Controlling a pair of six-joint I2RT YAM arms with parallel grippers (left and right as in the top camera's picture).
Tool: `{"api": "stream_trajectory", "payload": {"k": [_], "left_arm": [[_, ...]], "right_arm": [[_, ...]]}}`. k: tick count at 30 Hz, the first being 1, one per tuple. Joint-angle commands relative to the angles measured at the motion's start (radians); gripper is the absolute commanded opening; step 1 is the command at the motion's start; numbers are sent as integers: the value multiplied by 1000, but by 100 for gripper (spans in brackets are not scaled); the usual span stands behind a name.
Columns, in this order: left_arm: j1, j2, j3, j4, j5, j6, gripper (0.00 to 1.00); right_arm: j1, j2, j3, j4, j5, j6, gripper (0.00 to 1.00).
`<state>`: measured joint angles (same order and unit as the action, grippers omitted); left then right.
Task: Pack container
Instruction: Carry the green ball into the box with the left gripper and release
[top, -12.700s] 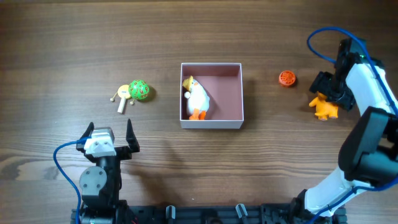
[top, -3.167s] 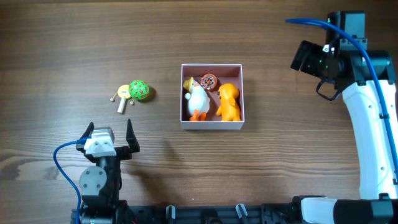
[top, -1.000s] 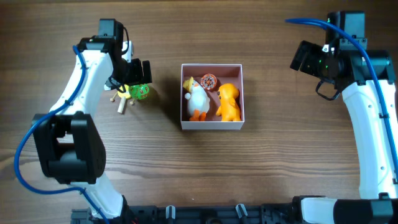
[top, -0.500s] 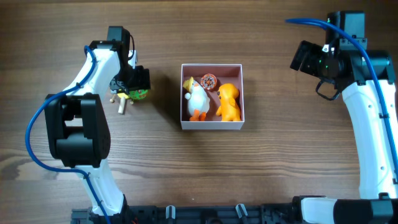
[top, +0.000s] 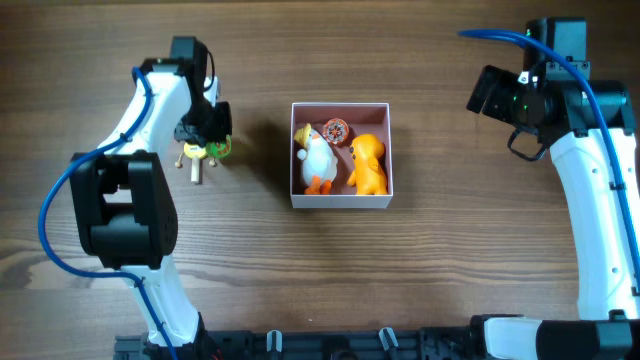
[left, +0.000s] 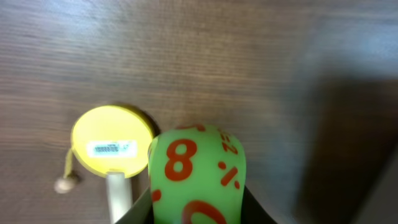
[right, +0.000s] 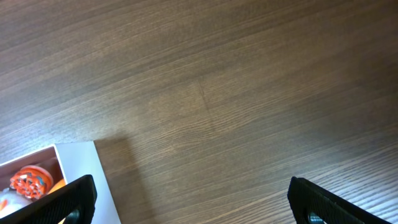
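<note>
At upper left of the overhead view: left gripper (top: 207, 140), pointed down at the table (top: 450, 260), clamped on a green ball (left: 198, 174) just beside a yellow paddle (left: 112, 148). At upper right: right gripper (right: 189, 198), raised, fingers wide apart. At centre: container (top: 340, 201), toys (top: 318, 160) inside.

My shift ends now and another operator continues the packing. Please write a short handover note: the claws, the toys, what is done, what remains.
Left claw: shut on the green ball, which is not yet carried to the container.
Right claw: open and empty, over the table, away from the container.
Done: the white duck, the orange figure and the orange round toy are inside the container.
Left: bring the ball in, then the yellow drum toy lying beside it.
</note>
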<state>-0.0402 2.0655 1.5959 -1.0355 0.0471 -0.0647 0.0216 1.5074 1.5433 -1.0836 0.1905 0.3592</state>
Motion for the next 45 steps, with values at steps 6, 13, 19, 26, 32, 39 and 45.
{"api": "stream_trajectory", "payload": {"k": [6, 13, 19, 26, 32, 39, 45], "left_arm": [[-154, -240, 236, -163, 127, -111, 4], [-478, -270, 235, -163, 168, -131, 4], [-753, -154, 231, -162, -53, -206, 4], [-801, -57, 203, -163, -184, -350, 6], [-707, -46, 203, -167, -151, -422, 6], [-692, 0, 203, -170, -84, -411, 12], [-704, 3, 203, -195, -66, -411, 52]], "right_arm": [[0, 7, 2, 3, -8, 8, 100], [0, 7, 2, 3, -8, 8, 100], [0, 7, 2, 3, -8, 8, 100], [0, 7, 2, 3, -8, 8, 100], [0, 7, 2, 3, -8, 8, 100], [0, 7, 2, 3, -8, 8, 100], [0, 7, 2, 3, -8, 8, 100]]}}
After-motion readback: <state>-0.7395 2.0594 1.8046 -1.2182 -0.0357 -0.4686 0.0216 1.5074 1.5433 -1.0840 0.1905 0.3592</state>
